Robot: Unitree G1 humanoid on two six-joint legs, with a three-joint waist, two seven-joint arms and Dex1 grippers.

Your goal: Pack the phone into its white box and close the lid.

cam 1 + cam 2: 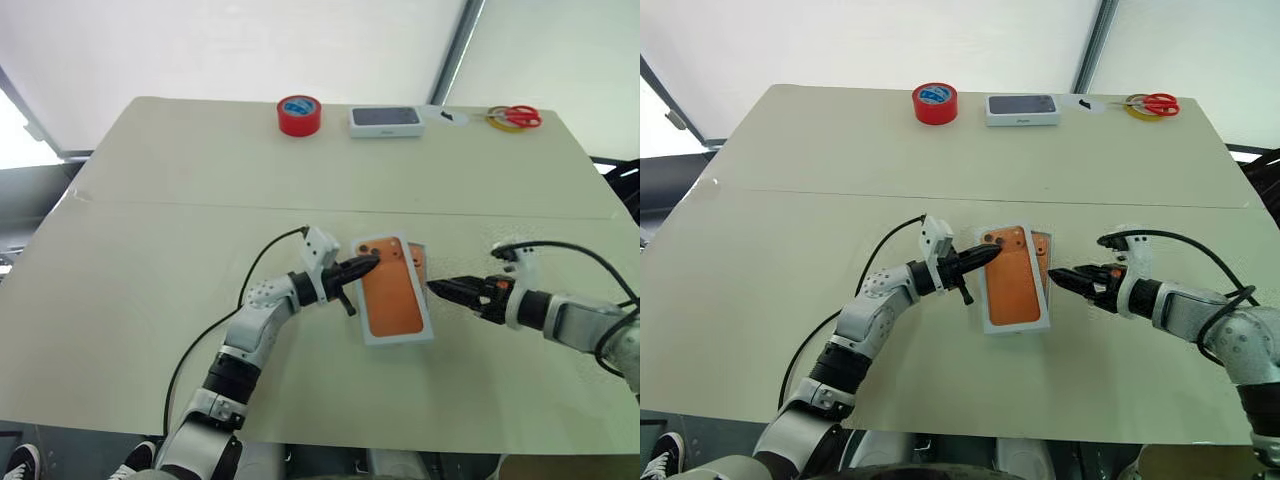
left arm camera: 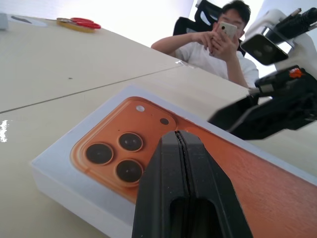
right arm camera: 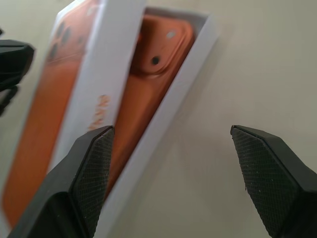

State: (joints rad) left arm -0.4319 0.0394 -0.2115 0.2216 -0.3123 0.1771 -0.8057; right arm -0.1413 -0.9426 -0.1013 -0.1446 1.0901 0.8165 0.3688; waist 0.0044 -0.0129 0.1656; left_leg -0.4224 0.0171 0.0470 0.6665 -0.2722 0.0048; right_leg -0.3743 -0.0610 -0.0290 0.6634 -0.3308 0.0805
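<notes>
Closing up the phone box

We've got the lid (image 1: 392,292) skewed over the white box (image 3: 194,58); left gripper (image 1: 368,264) pinched together should nudge it square, right gripper (image 1: 437,288) moves in open.

The lid (image 1: 393,292) is lying askew on the box (image 3: 190,69), leaving its right edge uncovered, with the phone (image 3: 148,79) lying inside. The tape roll (image 1: 299,115), another box (image 1: 386,121) and scissors (image 1: 516,117) are sitting along the table's (image 1: 150,250) far edge.
</notes>
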